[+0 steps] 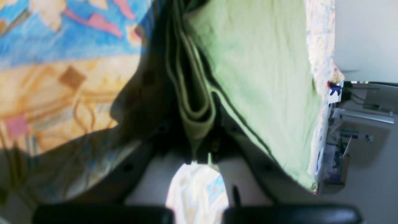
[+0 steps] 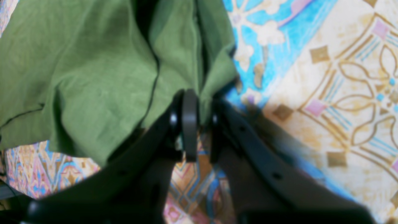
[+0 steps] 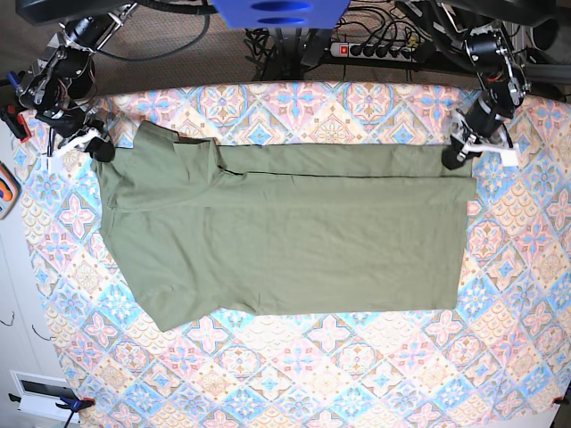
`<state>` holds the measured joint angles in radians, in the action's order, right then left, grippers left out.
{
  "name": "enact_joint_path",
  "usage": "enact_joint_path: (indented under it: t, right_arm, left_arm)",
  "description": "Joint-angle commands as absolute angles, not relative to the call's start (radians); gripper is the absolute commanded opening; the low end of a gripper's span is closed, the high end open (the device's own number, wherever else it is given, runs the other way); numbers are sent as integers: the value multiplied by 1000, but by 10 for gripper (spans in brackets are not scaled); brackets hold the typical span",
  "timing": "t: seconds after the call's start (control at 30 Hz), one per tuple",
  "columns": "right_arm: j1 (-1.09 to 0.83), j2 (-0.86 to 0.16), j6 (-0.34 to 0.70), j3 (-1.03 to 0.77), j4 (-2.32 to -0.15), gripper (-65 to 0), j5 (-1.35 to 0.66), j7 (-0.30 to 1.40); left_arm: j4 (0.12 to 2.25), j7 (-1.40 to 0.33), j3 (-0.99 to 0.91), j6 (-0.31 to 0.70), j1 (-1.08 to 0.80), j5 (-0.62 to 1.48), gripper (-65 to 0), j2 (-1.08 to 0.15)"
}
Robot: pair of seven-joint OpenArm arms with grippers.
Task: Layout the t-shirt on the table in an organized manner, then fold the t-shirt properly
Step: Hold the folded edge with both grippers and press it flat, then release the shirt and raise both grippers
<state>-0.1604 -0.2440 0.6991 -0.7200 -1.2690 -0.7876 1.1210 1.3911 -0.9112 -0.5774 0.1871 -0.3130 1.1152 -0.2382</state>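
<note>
— Left fingers first: clamped hard on a bunched, layered hem of the t-shirt, close to the far edge of the desk. And the right fingers?

— Nearly together, with a corner of green cloth running down into the narrow gap. Pinched, by the look of it. Also near the desk's far edge, at the opposite end.

— Why gripped at both ends?

— Probably to hold the upper edge taut and straight along the desk's far edge, ready for dragging flat or lifting into a fold. Only a guess.

— Whereabouts of the shirt?

— Spread across the far half of the desk, lying lengthwise along that far edge. Shoulder end by the right fingers, hem end by the left fingers.

— Material?

— Soft olive cotton, matte, lightly wrinkled and limp enough to sag between grips. Doubled over in a long strip nearest the desk's far edge, with a dark crease line there. Stitched hem ridges visible in the left wrist view.

— Desk surface?

— Printed diamond tiles in pink, blue and cream, floral.
</note>
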Motion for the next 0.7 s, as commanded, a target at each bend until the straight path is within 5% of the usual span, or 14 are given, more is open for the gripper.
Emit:
enact_joint_path:
  t: [0.0,0.67]
  right_arm:
    - [-166,-255,698,-720,-1277,-604,-774,1142]
    - [-375,-255,698,-720,-1405,-603,-868,1139]
  left_arm:
    - [1417,-923,-582,177,-335,1110,-650,-254]
    - [1541,-923,-618,177,-466,1112,-650,-351]
